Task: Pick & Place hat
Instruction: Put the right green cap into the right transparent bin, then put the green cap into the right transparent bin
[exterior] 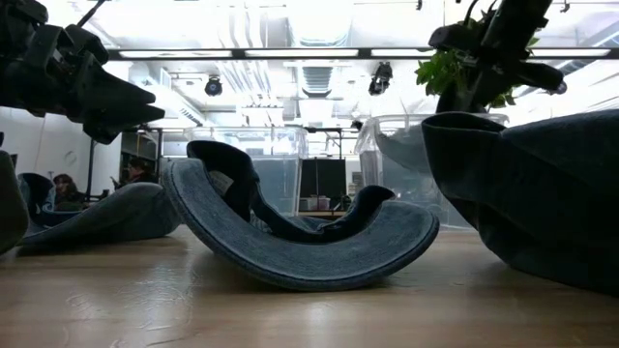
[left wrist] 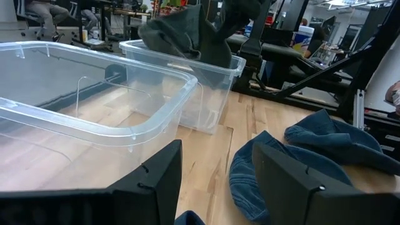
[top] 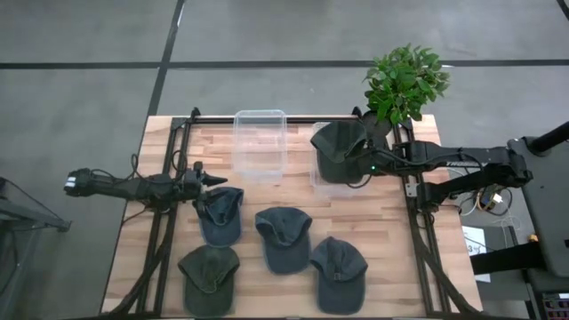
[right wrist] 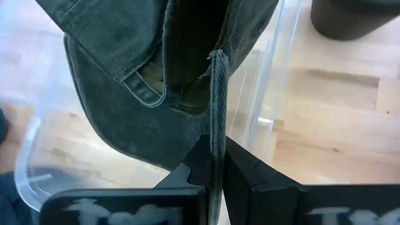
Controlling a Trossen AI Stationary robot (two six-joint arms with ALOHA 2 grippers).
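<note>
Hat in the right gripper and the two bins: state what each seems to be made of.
Dark green hat: seemingly washed cotton twill, matte and faded, with visible stitched seams and a limp drape where the right gripper pinches it. Left bin and right bin: clear, glossy, probably rigid plastic; the wood table shows through their walls.

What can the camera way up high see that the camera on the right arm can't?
Only the high view shows four hats lying on the table, the plant, the second clear bin and the left gripper. Only the right wrist view shows the right gripper pinching the strap. Both show the green hat over a bin.
</note>
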